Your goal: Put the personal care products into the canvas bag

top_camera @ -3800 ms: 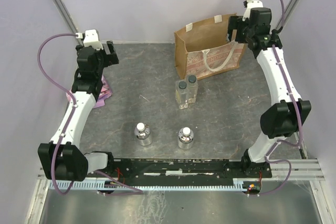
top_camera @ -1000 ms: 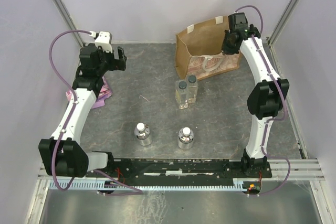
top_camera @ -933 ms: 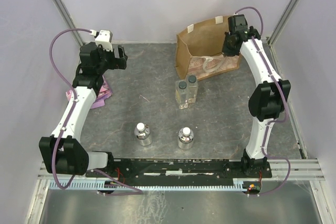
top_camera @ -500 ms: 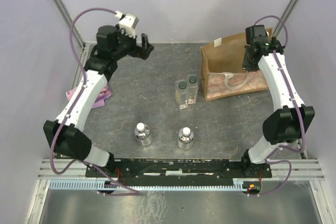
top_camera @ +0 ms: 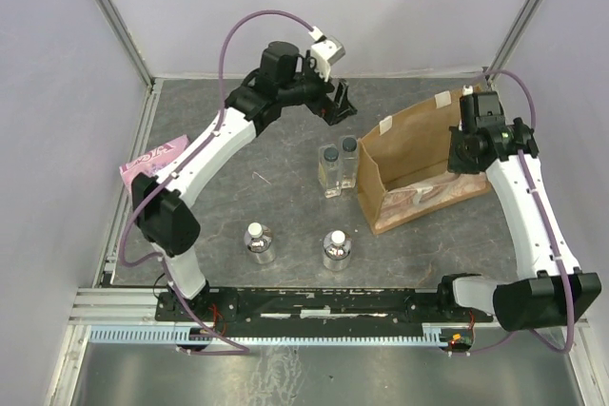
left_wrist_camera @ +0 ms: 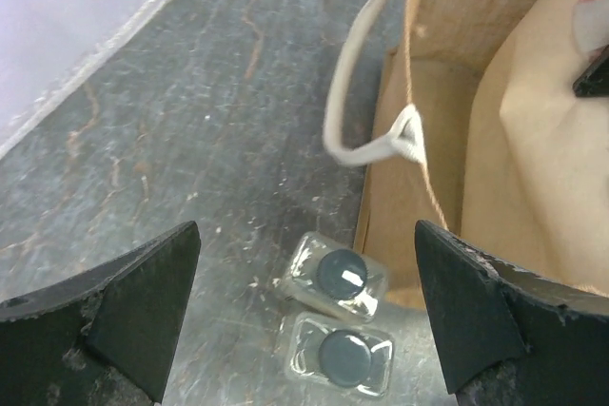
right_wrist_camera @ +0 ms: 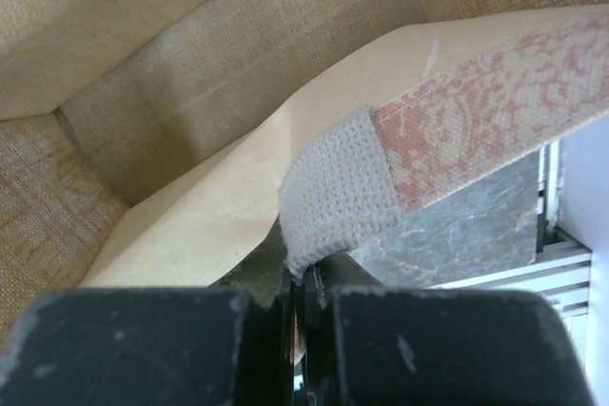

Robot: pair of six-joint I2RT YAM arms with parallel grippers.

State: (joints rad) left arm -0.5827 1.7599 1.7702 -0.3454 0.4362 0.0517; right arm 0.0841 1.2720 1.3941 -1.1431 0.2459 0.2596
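Grey stone-patterned table (top_camera: 285,206) carries all we see: our right gripper (right_wrist_camera: 295,282) is clamped tight on the rim of the canvas bag (top_camera: 419,164), which sits open at centre right of the overhead frame. Our left gripper (top_camera: 340,102), jaws spread wide and holding nothing, hangs at upper centre. Two tall clear bottles (top_camera: 329,173) stand just left of the bag; two short silvery bottles (top_camera: 259,242) sit lower centre, all outside it
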